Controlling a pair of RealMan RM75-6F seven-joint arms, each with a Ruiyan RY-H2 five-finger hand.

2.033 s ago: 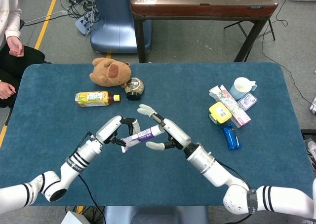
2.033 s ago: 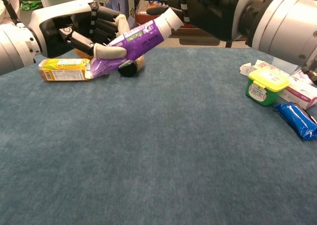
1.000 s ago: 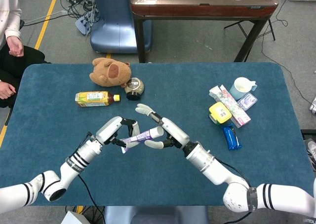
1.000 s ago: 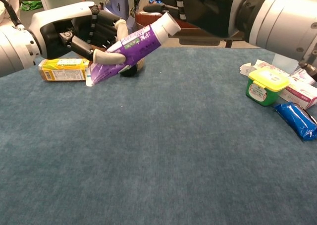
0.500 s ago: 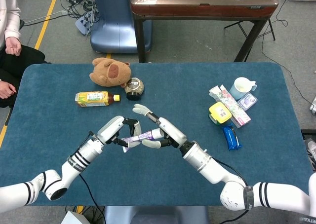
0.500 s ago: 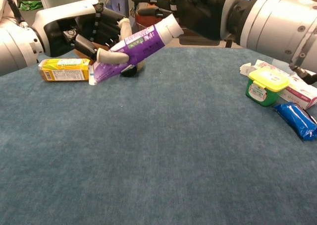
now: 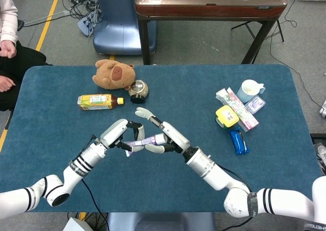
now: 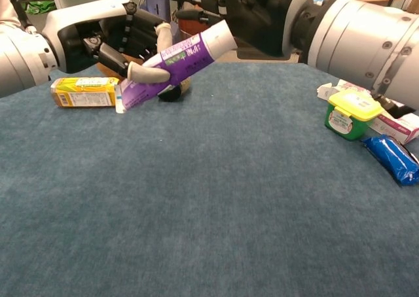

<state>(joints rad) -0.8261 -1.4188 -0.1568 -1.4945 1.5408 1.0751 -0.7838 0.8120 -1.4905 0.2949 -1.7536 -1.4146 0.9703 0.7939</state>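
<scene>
A purple tube point(image 7: 145, 140) with a white cap hangs tilted above the blue table point(image 7: 193, 96) near its middle. My left hand point(image 7: 118, 132) grips the tube's flat lower end, fingers wrapped round it. My right hand point(image 7: 165, 134) is open at the cap end, thumb under the tube, while other fingers stay stretched out. In the chest view the tube point(image 8: 170, 65) slopes up from the left hand point(image 8: 111, 35) to the right hand point(image 8: 255, 9), well above the cloth.
A tea bottle point(image 7: 99, 102), a brown plush toy point(image 7: 114, 74) and a round dark jar point(image 7: 138, 90) lie behind the hands. At the right sit a white cup point(image 7: 249, 90), a pink box point(image 7: 238, 109), a yellow-lidded tub point(image 7: 226, 117) and a blue packet point(image 7: 238, 141). A person point(image 7: 7, 48) sits at the left edge.
My right hand has slid left along the tube toward my left hand. The tube has dipped a little and stays held by my left hand only. The person's hands moved.
</scene>
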